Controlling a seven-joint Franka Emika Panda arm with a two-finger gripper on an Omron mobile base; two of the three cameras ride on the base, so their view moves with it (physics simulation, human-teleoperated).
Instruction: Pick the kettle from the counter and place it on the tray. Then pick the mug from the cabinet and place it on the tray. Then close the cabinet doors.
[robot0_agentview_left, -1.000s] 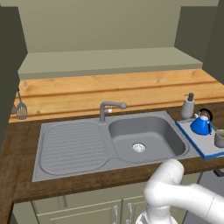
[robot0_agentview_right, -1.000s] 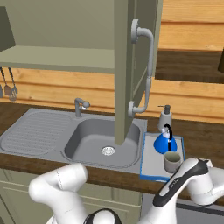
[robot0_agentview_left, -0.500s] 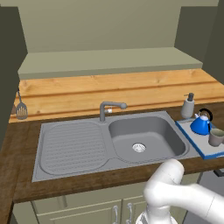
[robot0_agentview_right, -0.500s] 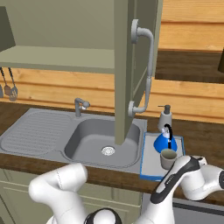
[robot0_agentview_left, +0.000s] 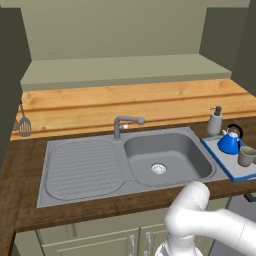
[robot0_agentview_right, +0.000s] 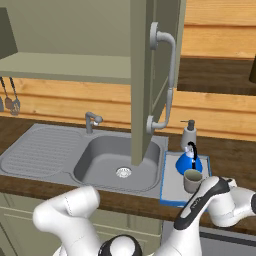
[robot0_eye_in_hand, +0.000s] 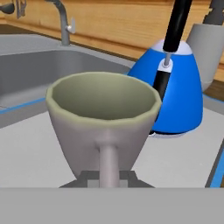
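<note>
The grey mug (robot0_eye_in_hand: 103, 113) stands upright on the blue-rimmed tray (robot0_eye_in_hand: 175, 162), just in front of the blue kettle (robot0_eye_in_hand: 179, 96). My gripper (robot0_eye_in_hand: 108, 177) is shut on the mug's loop handle, with the dark fingertips (robot0_eye_in_hand: 87, 177) on either side of it. From the right base view, the gripper (robot0_agentview_right: 204, 184) reaches the mug (robot0_agentview_right: 192, 180) from the right, and the kettle (robot0_agentview_right: 189, 162) sits behind it on the tray (robot0_agentview_right: 172, 187). An olive cabinet door (robot0_agentview_right: 150, 75) hangs open over the sink. The left base view shows the mug (robot0_agentview_left: 247, 156), kettle (robot0_agentview_left: 230, 142) and tray (robot0_agentview_left: 235, 172) at the right edge.
A grey soap pump bottle (robot0_agentview_left: 215, 121) stands on the dark wooden counter (robot0_agentview_left: 20, 200) behind the tray. The steel sink (robot0_agentview_left: 165, 155) and faucet (robot0_agentview_left: 122, 125) lie left of the tray. Utensils (robot0_agentview_left: 24, 125) hang at far left. The open cabinet's shelf (robot0_agentview_left: 125, 70) runs above.
The arm has shifted a little to the left with the mug, bringing it closer to the kettle on the tray. Nothing else has moved.
</note>
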